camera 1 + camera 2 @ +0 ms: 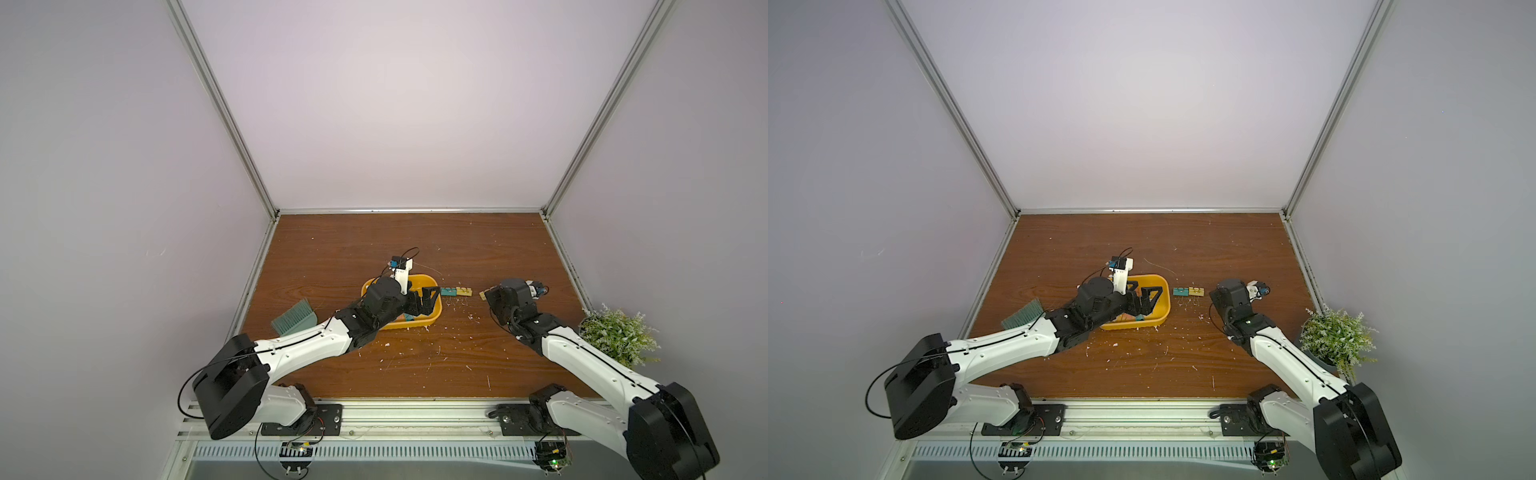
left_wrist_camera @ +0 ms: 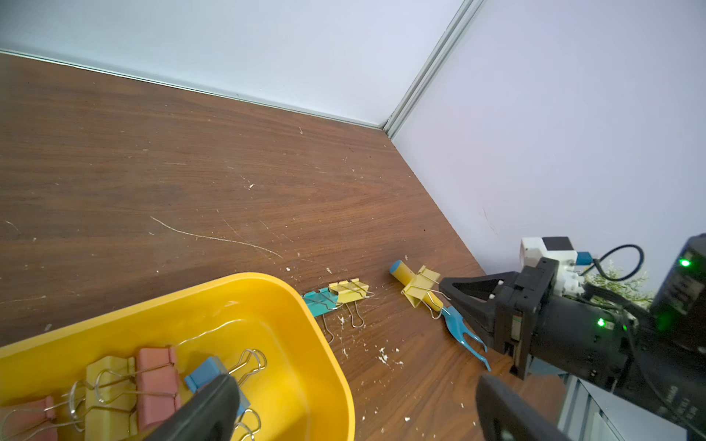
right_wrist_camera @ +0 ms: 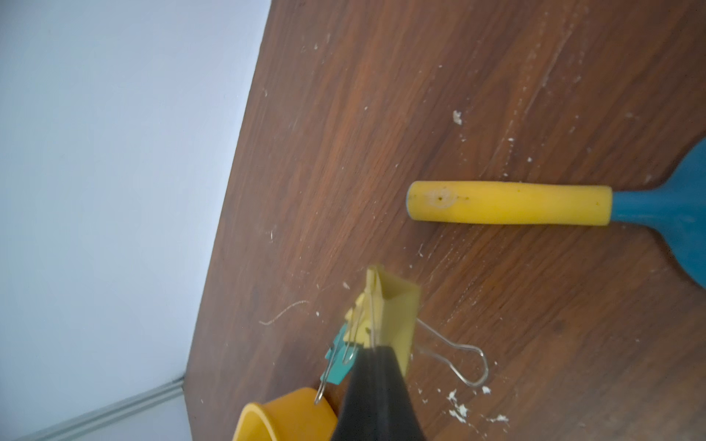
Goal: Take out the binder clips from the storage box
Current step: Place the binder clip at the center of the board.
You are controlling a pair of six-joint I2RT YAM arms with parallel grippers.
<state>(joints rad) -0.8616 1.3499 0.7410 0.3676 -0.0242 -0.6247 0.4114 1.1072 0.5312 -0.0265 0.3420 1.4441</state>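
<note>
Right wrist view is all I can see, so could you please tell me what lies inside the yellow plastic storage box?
Observer: At least four pastel binder clips with wire handles lie in the shallow yellow plastic storage box: two pink, one yellow, one blue.
Operator: Thank you; where is the left gripper?
Observer: The left gripper hangs open over the box, one finger by the blue clip.

Even soft light, faint shadows, wide-angle bending at edges, right wrist view blurred
</note>
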